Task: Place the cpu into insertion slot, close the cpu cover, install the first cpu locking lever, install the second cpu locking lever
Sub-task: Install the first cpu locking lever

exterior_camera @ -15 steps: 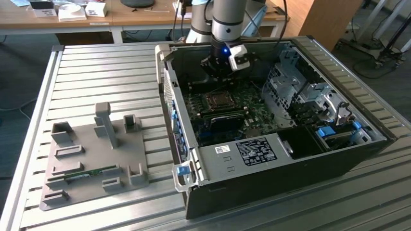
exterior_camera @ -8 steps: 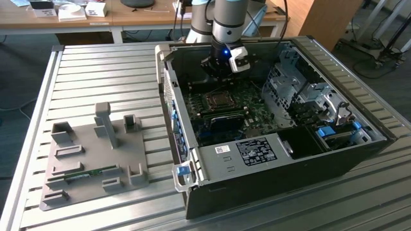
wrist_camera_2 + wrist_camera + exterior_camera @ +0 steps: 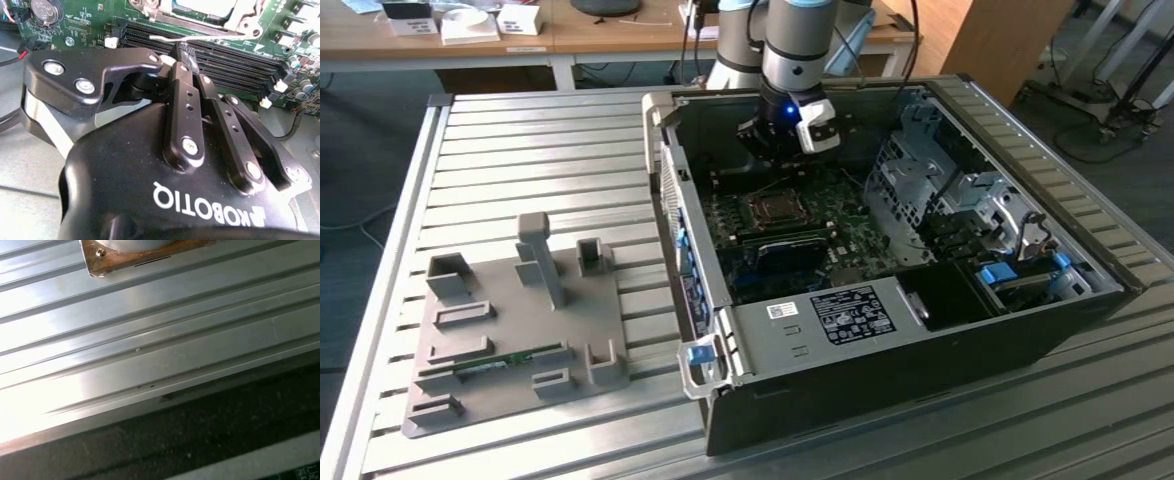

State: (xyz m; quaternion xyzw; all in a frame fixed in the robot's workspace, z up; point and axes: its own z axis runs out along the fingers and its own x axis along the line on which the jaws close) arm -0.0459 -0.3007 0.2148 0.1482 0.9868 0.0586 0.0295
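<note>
In the exterior view my gripper point(image 3: 771, 160) hangs inside the open computer case point(image 3: 720, 400), just behind the insertion slot point(image 3: 774, 210) on the green board. In the second wrist view the gripper point(image 3: 184, 50) is shut with nothing between its fingers point(image 3: 182, 100), its tips over the long black memory slots point(image 3: 225, 65). Just past the tips lies a thin silver locking lever point(image 3: 200, 36). Beyond it are the shiny frame of the cpu cover point(image 3: 235, 20) and the dull silver top of the cpu point(image 3: 200, 4) inside that frame.
A grey fixture plate point(image 3: 514, 330) holding a green memory stick point(image 3: 494, 365) lies at the exterior view's left on the slatted metal table point(image 3: 150, 340). The case holds a power supply box point(image 3: 847, 310) and a metal drive cage point(image 3: 947, 200). A coin battery point(image 3: 45, 10) sits on the board.
</note>
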